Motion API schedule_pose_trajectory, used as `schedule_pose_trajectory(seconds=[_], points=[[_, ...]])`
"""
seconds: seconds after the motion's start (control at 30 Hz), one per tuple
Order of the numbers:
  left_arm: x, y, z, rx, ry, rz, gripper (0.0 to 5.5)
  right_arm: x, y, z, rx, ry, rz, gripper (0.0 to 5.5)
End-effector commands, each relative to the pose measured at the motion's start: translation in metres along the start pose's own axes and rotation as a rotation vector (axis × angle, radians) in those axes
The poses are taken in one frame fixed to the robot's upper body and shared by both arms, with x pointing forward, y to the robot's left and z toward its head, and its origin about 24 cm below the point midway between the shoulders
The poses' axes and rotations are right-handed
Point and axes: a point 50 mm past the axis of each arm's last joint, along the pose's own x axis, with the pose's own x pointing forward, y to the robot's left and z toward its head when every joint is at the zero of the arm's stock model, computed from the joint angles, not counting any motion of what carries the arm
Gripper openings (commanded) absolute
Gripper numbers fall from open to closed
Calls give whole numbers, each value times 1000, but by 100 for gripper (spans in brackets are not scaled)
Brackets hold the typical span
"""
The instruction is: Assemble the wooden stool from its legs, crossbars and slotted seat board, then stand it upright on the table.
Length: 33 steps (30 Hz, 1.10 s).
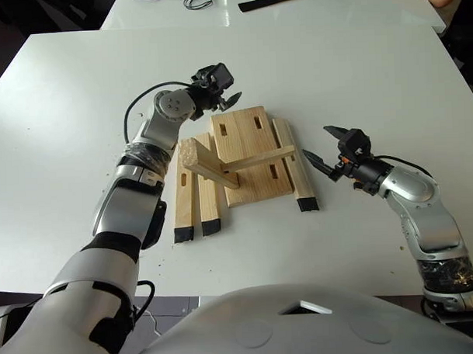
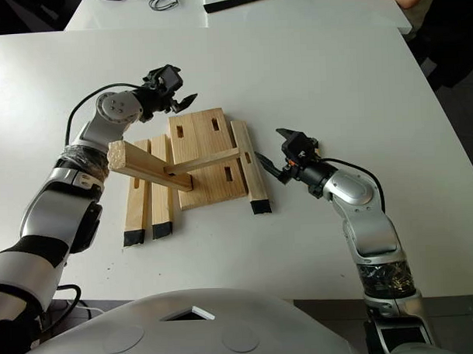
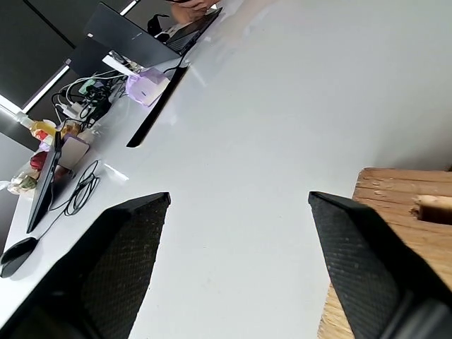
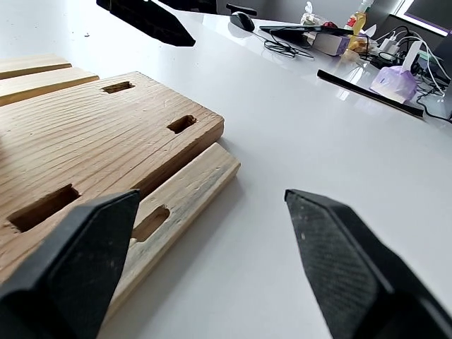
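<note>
Presently, assembly unfinished; parts loose on the white desk [image 1: 334, 72].

- Seat board [image 1: 247, 134]: lies flat at mid-desk, slots facing up.
- Side leg [image 1: 297, 171]: flat, touching the board's right edge, dark-tipped end towards the robot.
- Pair of legs [image 1: 186, 198]: flat, side by side, just left of the board.
- Tilted leg [image 1: 207, 164]: slants up over the pair, its lower end on the board.
- Crossbar [image 1: 263, 154]: lies across the board and meets the tilted leg; whether it is seated cannot be told.
- Left tool [image 1: 226, 100]: fingers apart, holding nothing, at the board's far edge.
- Right tool [image 1: 319, 143]: fingers apart, holding nothing, just beside the side leg.

Handling note: the step appears to be taking the side leg. Best gripped across its narrow faces near mid-length, while the left tool pins the board so it cannot slide. The leg end should be squared to its slot before pressing; a skewed entry risks jamming.
</note>
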Motion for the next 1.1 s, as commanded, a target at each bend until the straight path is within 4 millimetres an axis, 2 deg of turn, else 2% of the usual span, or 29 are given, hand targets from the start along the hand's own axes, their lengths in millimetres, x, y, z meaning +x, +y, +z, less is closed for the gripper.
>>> schedule_pose_trajectory(seconds=[0.03,0.2,0.5,0.7,0.83,1.1], points=[[-3,-8,-17,75,50,-68,366,-1,0,3,-3,-6,3,380],[-11,-31,-36,130,62,-224,366,-6,-2,2,-8,5,-5,380],[-7,-51,-28,72,-60,-320,366,-10,-1,5,-25,20,4,380],[-13,-70,-36,50,-92,-391,366,-16,-20,16,-71,11,-23,380],[-24,-82,-44,75,-106,-476,366,-19,-28,23,-94,6,-28,380],[-35,-83,-41,62,-159,-576,366,-26,-25,20,-86,27,-48,380]])
